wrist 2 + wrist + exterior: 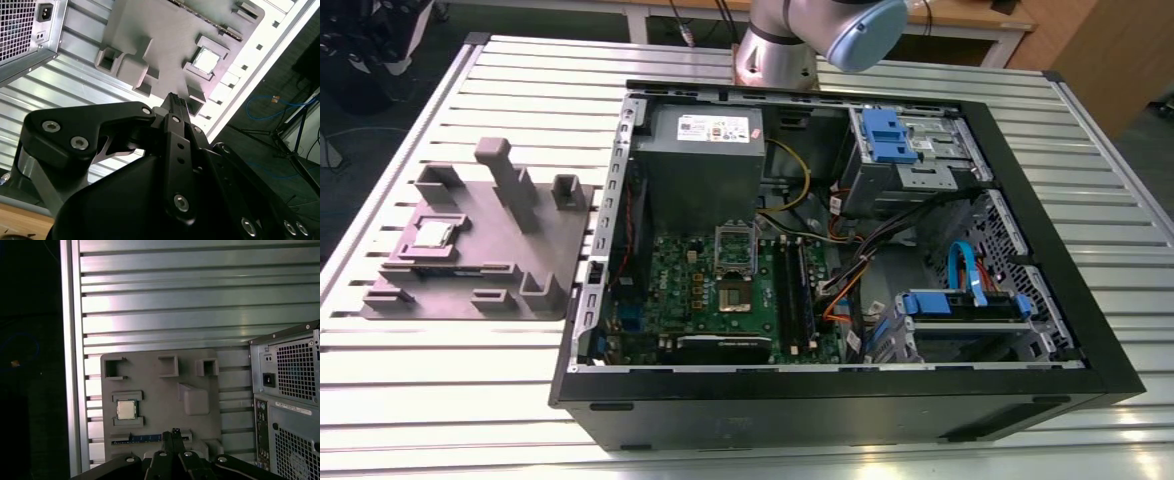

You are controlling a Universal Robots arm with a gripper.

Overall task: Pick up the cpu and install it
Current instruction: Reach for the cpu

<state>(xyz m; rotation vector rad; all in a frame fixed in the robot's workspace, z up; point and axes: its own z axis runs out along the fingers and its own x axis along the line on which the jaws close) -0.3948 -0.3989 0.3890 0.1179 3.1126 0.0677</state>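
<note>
Black claw [173, 432] shut together, empty, well apart from small square silver-topped cpu [126, 409]; cpu sits in recess of grey plastic fixture plate [160, 400] beyond fingertips.

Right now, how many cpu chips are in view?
1. The cpu lies in a recess of the grey fixture plate, at the exterior view's left of the computer case.

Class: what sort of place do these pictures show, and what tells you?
Probably a robotics lab bench for computer assembly: an open computer case sits on a slotted metal table, a robot arm stands by it, and the cpu rests in a grey fixture.
</note>
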